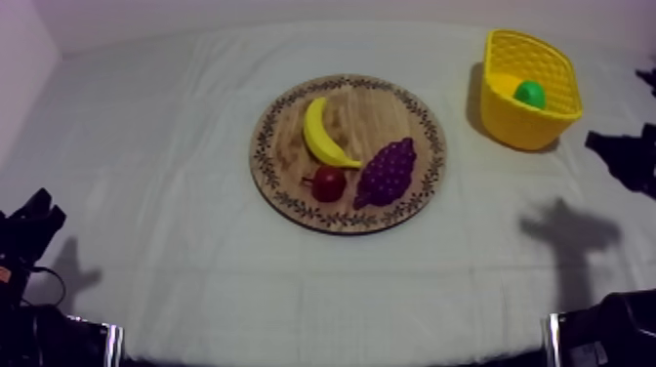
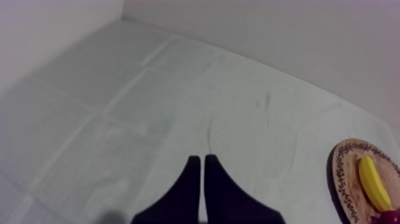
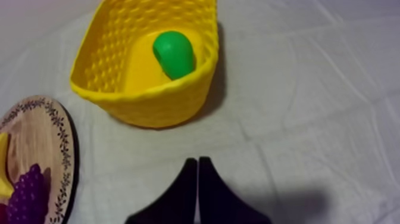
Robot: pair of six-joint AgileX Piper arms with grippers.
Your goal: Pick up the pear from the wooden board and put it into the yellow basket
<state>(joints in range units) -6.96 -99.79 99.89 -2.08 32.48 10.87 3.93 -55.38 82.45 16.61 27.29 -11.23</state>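
Grey-white cloth [image 1: 176,195] covers the whole table, marked by faint creases. Shadows [image 1: 571,234] fall on it to the left and right of the wooden board [image 1: 283,127].

Nearest, my left gripper [image 2: 200,158] hangs over bare cloth well to the left of the board. Its two black fingers are pressed into a narrow wedge with nothing between them. My right gripper [image 3: 197,159] is closed the same way and is empty. It is over the cloth to the right of the board, short of the yellow basket [image 1: 532,122].

The round board has a patterned rim and lies mid-table. On it are a small red fruit [image 1: 329,183] at the near side, grapes [image 1: 388,171] touching it on the right, and a banana [image 1: 322,132] behind them.

Farther back and well to the right of the board stands the basket. The green pear [image 1: 530,94] lies inside it against the near wall.

Beyond the table's far edge rises a plain pale wall [image 1: 293,12].

From above, the basket's near wall hides the lower part of the pear. Both wrist views cut the board off at the frame edge. The left one takes in the banana, and the right one takes in part of the grapes and a sliver of banana.
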